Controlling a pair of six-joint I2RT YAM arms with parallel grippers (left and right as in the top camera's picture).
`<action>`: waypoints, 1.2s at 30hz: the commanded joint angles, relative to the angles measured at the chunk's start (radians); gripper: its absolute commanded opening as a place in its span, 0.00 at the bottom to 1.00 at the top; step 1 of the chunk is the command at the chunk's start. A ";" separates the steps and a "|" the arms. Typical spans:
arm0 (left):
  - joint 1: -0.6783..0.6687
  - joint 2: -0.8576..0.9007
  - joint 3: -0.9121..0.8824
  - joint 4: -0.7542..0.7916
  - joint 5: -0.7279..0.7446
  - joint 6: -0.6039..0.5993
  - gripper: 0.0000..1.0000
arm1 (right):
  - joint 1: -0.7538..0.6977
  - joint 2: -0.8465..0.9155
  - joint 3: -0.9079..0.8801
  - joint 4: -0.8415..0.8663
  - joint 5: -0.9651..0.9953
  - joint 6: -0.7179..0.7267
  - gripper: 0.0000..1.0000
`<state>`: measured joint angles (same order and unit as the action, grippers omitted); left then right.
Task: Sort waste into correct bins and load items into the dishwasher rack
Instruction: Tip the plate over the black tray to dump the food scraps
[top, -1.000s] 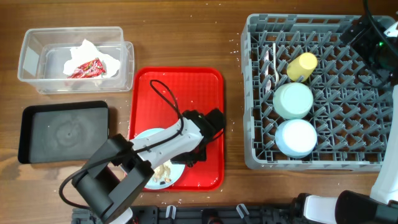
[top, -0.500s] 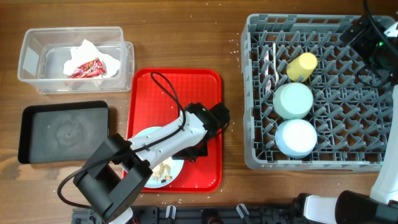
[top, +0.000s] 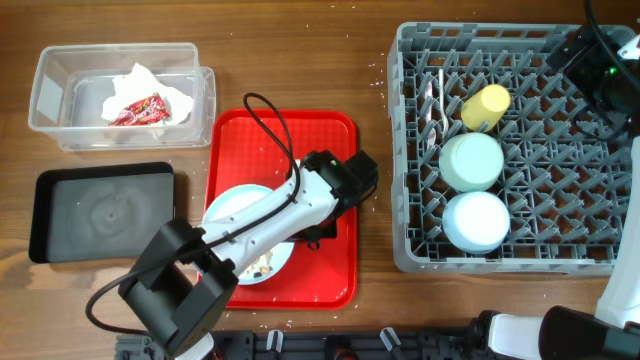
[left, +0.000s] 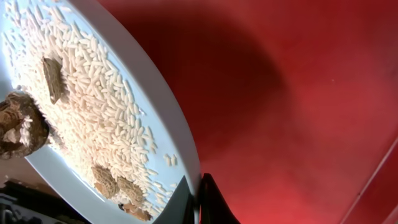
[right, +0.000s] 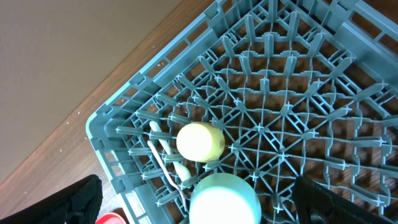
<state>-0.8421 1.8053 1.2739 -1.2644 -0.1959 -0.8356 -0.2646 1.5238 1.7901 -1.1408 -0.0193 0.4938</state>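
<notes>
My left gripper (top: 310, 232) is shut on the right rim of the light blue plate (top: 235, 205), which sits over the red tray. In the left wrist view the fingers (left: 198, 190) pinch the plate's rim (left: 171, 118), and the plate is tilted. It carries food scraps (left: 53, 78) of white rice and brown lumps, also seen overhead (top: 262, 265). The clear tub (top: 50, 100) holds the white napkin (top: 140, 82) and the red wrapper (top: 135, 110). The black tray (top: 100, 210) is empty. My right gripper (right: 196, 182) is open above the rack (top: 560, 150).
The rack holds the yellow cup (top: 486, 107), the pale green bowl (top: 472, 162), the light blue bowl (top: 476, 222) and the white fork and spoon (top: 435, 100). The red tray (top: 300, 135) lies between the bins and the rack. Crumbs dot the wooden table.
My left gripper has moved toward the far side of the red tray, carrying the plate with it. The right arm has not moved.
</notes>
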 joint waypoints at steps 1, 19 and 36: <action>0.041 0.008 0.078 -0.072 -0.109 -0.016 0.04 | 0.002 0.004 0.001 0.003 -0.007 0.006 1.00; 0.745 0.006 0.325 0.090 -0.025 0.253 0.04 | 0.002 0.004 0.001 0.003 -0.007 0.007 1.00; 1.424 -0.083 0.319 0.126 0.842 0.343 0.04 | 0.002 0.004 0.001 0.003 -0.007 0.006 1.00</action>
<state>0.4931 1.7500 1.5780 -1.0996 0.4164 -0.5690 -0.2646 1.5238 1.7901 -1.1404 -0.0193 0.4938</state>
